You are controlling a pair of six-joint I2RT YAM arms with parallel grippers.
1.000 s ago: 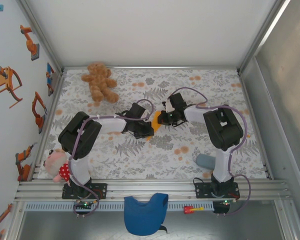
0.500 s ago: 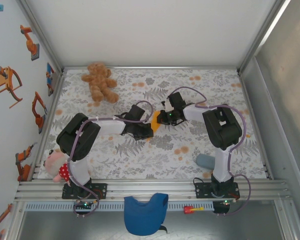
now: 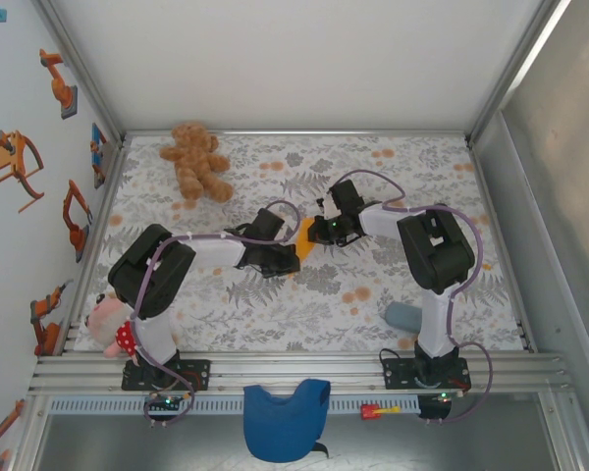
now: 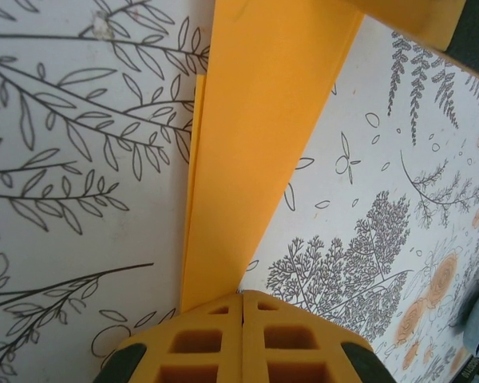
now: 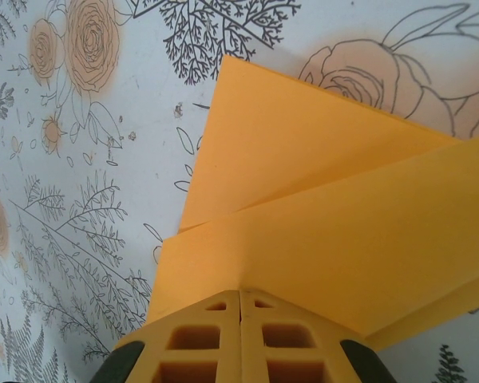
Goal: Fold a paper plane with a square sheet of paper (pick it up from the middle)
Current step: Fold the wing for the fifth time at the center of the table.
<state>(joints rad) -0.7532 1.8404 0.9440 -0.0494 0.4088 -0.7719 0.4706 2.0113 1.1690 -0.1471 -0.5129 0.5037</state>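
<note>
The orange paper (image 3: 305, 234) lies folded in layers near the middle of the flower-patterned table (image 3: 275, 314), between my two grippers. My left gripper (image 3: 287, 260) is low at its near-left end. In the left wrist view the paper (image 4: 255, 120) is a long narrow strip running away from the left gripper (image 4: 241, 295), which is shut with the strip's near corner at its tips. My right gripper (image 3: 317, 234) comes in from the right. It (image 5: 239, 292) is shut too, a raised flap of the paper (image 5: 319, 159) meeting its tips over a lower layer.
A brown teddy bear (image 3: 196, 162) sits at the back left and a pink doll (image 3: 110, 324) at the front left edge. A grey-blue object (image 3: 404, 316) lies by the right arm's base. A blue cloth (image 3: 287, 417) hangs off the front rail.
The left arm has moved a little sideways and its gripper has slid slightly along the paper. The right gripper has stayed put. Both remain shut.
</note>
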